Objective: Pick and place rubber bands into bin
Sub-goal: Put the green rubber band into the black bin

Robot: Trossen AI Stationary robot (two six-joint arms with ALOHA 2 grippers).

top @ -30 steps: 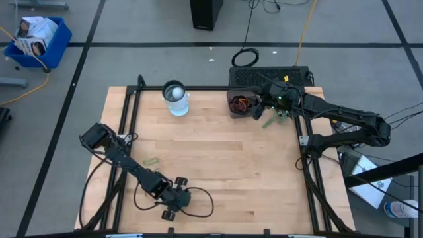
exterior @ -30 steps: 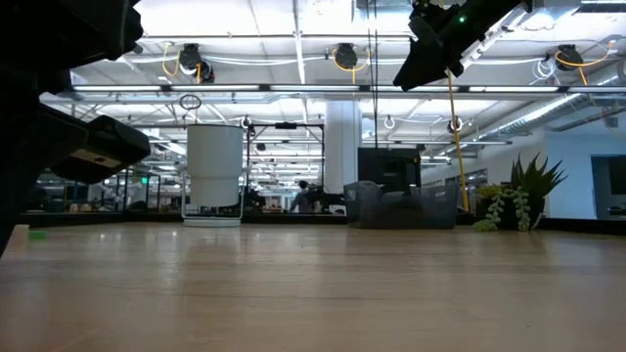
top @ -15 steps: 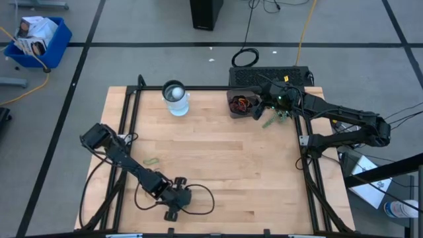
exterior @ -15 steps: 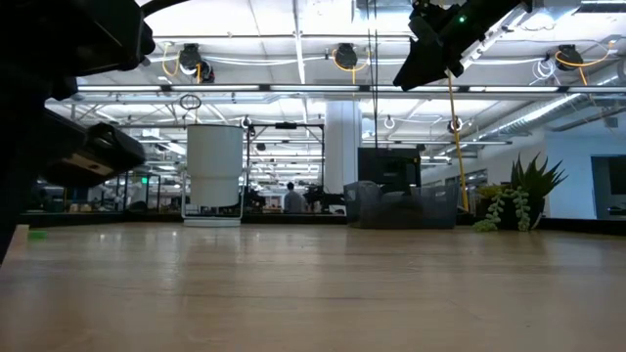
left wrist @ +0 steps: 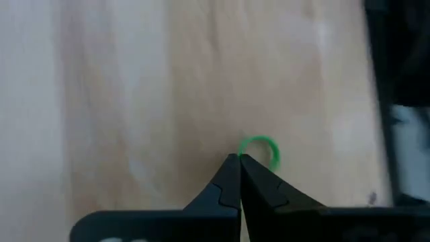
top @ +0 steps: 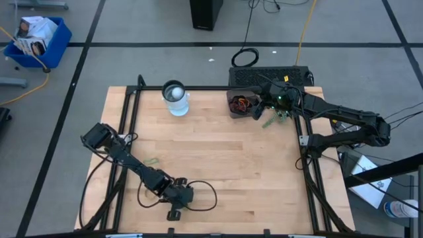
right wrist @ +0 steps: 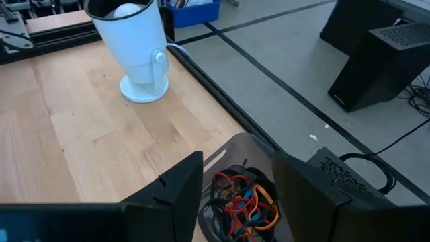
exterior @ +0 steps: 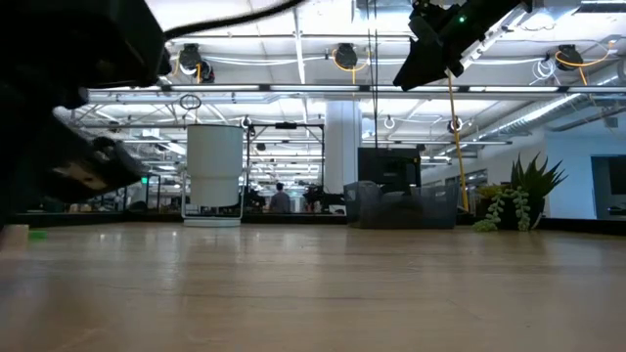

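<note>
The left gripper (left wrist: pixel 238 158) is fully closed on the table (top: pixel 225 165), holding a green band (left wrist: pixel 260 149) in its tips. The right gripper (right wrist: pixel 236 176) hovers partly open and empty over the bin (right wrist: pixel 236 149) of bands (right wrist: pixel 243 198).

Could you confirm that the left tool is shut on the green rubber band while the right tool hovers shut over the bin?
Not quite: the right tool is open, as the right wrist view shows. It does hover over the bin, and the left tool is shut on the green rubber band.
</note>
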